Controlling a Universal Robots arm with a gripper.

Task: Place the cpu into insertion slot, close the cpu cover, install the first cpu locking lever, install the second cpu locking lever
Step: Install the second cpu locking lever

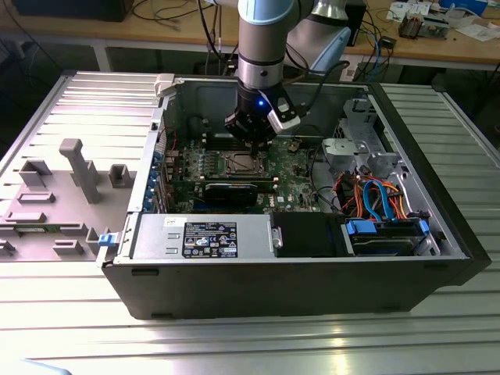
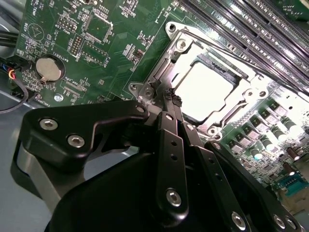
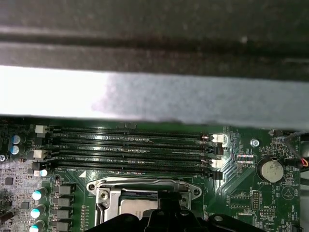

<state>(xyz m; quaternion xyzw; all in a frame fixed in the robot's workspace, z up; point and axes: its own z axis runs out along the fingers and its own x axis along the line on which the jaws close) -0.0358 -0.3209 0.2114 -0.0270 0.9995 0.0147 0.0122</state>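
Note:
The cpu (image 2: 203, 89) lies flat in the insertion slot (image 1: 242, 163) on the green board, its silver top shining. The cpu cover (image 2: 179, 48) lies down around it, the chip showing through its window. My gripper (image 2: 171, 100) is shut, its black fingertips together at the slot's rim close to one corner, with nothing visible between them. In the exterior view my gripper (image 1: 254, 139) hangs just above the slot, inside the open computer case. In the first wrist view the cpu (image 3: 137, 206) and cover (image 3: 145, 186) show just beyond the gripper. How the locking levers stand I cannot tell.
Long black memory slots (image 3: 130, 150) run beside the socket. A round coin battery (image 2: 49, 69) sits on the board. A black expansion card (image 1: 230, 190) lies near the socket. The case wall (image 1: 156, 168), a drive cage with cables (image 1: 375, 187) and the power supply (image 1: 207, 237) surround the board.

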